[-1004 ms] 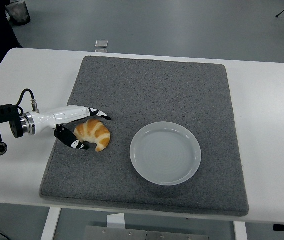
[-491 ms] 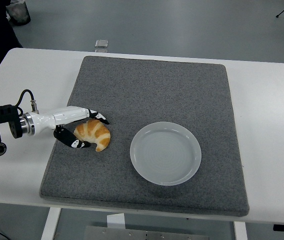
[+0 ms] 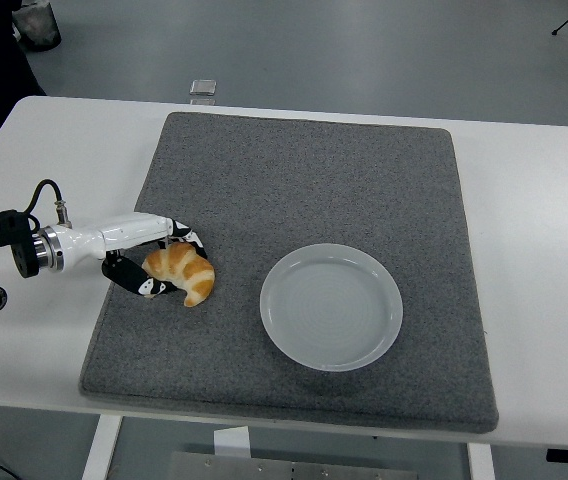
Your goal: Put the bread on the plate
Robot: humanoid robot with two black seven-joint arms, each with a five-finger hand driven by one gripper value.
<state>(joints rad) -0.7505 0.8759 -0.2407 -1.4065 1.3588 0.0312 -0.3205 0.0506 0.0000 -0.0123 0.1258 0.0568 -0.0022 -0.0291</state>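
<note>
Golden croissant (image 3: 183,274) apparently gripped between left hand's (image 3: 154,262) curled fingers (image 3: 156,288), beside plate (image 3: 331,306).

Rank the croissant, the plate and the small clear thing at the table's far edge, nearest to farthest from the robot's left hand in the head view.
1. Croissant: in the left hand's fingers, on the mat's left side.
2. Plate: to the right, on the mat, empty.
3. Small clear object: at the table's far edge, beyond the mat.

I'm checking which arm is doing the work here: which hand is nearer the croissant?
Left. The left hand is right at the croissant, fingers curled around its left end on the grey mat. The right hand is not in view.
</note>
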